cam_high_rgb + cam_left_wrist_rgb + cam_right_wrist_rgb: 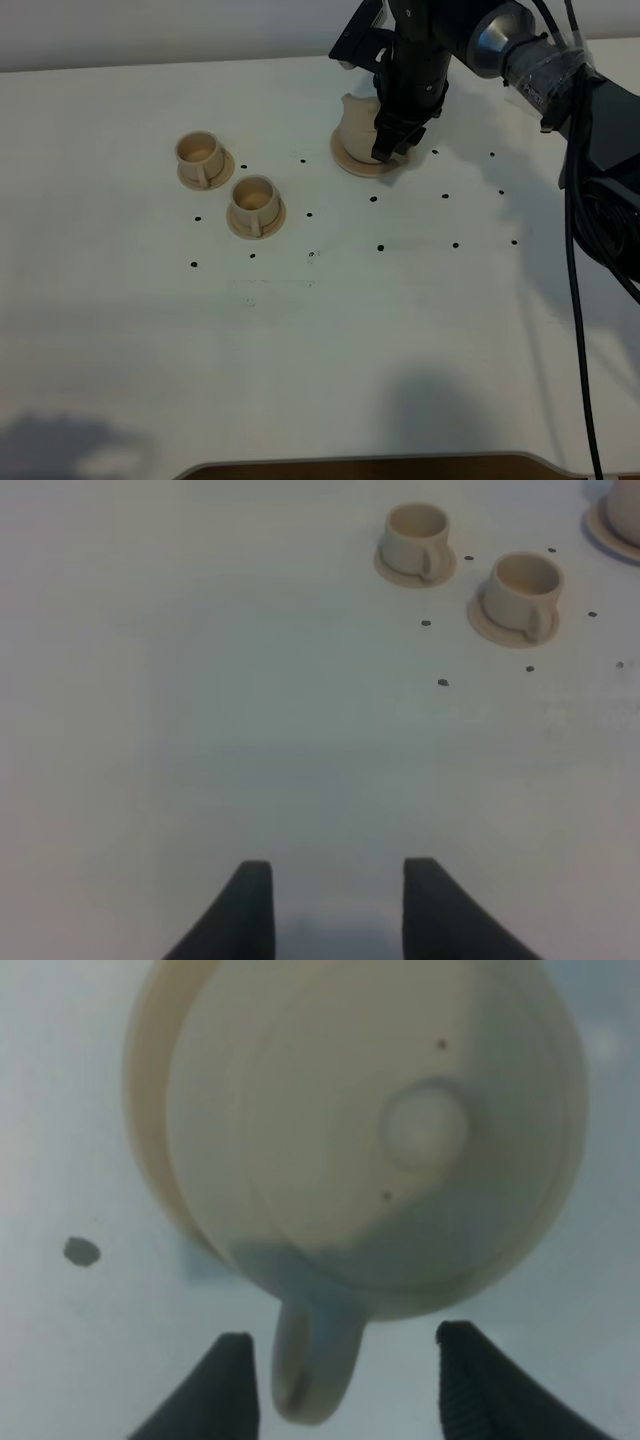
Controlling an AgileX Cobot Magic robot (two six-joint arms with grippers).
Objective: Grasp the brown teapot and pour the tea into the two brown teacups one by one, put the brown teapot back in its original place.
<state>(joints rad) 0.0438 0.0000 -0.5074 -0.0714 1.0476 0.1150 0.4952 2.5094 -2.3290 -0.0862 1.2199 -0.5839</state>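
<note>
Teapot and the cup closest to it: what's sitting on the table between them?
Nothing stands between the teapot and that cup: only bare white table with one small black dot, as the exterior high view shows.

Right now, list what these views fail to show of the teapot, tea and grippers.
Teapot: exterior high view, the right gripper covers its handle side; right wrist view, blurred, far side cut by the frame edge; left wrist view, only a sliver at the edge.
Tea: none visible; the lid hides the pot's inside.
Left gripper: only fingertips show, left wrist view; outside the exterior high view.
</note>
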